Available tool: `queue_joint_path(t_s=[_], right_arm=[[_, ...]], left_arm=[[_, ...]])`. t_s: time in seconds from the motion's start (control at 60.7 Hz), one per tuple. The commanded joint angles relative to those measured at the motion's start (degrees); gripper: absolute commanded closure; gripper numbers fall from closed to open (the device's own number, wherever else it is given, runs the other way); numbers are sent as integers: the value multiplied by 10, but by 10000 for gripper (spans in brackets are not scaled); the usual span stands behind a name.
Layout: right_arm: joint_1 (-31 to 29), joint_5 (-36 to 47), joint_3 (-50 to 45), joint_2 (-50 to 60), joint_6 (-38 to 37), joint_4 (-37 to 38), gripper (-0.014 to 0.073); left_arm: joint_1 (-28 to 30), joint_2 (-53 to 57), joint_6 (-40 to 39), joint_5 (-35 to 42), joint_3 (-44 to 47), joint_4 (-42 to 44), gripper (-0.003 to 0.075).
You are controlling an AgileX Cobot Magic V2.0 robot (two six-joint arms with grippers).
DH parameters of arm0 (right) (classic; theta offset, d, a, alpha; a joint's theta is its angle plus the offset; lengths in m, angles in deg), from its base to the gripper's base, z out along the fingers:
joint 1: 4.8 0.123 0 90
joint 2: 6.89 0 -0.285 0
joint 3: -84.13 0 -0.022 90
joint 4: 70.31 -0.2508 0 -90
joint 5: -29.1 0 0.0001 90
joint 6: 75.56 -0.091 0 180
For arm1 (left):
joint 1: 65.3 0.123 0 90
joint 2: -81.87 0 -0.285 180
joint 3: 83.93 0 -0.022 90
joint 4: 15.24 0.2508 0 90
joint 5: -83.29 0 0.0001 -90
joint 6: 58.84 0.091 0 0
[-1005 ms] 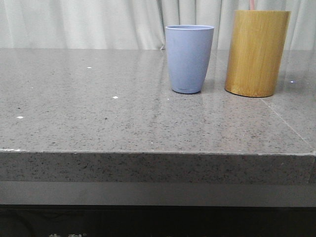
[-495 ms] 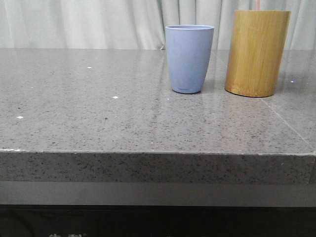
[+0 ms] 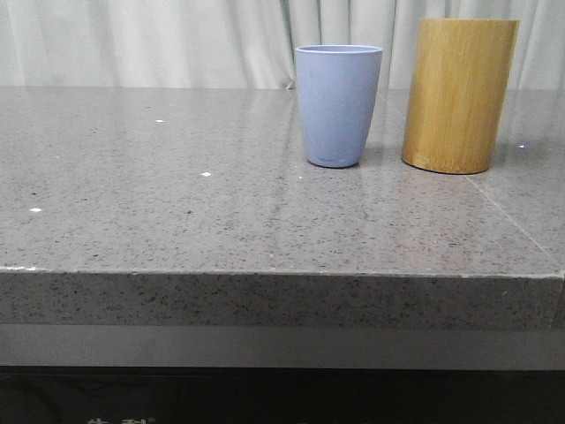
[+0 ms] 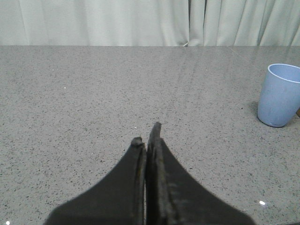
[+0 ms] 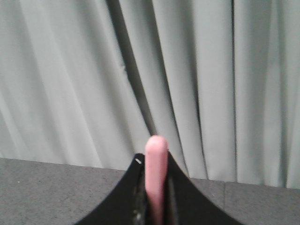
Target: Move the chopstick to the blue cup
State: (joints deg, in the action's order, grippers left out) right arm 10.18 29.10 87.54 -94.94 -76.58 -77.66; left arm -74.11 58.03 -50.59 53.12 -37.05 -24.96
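The blue cup (image 3: 338, 104) stands upright on the grey stone table (image 3: 177, 194), just left of a taller bamboo cylinder (image 3: 458, 94). The left wrist view shows the same blue cup (image 4: 280, 94) off to one side. My left gripper (image 4: 146, 135) hovers over bare table, its fingers pressed together with nothing between them. In the right wrist view my right gripper (image 5: 154, 161) is shut on the pale pink chopstick (image 5: 156, 173), whose rounded end sticks out past the fingertips, with the curtain behind it.
A pale pleated curtain (image 3: 141, 40) hangs behind the table. The table's front edge (image 3: 265, 274) runs across the front view, with a seam in the stone at the right. Open tabletop lies left of the cups.
The pink chopstick tip that showed above the bamboo cylinder's rim has gone up out of the front view. Cups and cylinder have not moved.
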Motion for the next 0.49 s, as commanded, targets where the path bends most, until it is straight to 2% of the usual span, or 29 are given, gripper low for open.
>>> queue_joint_path(t_s=[0.0,0.231,0.478], right_arm=[[26,72,19,15,5,-2,619],[93,98,19,-30,5,-2,619],[98,108,19,-113,5,1,615]], left_arm=[[-3,-5,-1,51,-15,-10,739],[-3,-5,-1,51,-15,-10,739],[-3,-5,-1,51,-15,-10,739]])
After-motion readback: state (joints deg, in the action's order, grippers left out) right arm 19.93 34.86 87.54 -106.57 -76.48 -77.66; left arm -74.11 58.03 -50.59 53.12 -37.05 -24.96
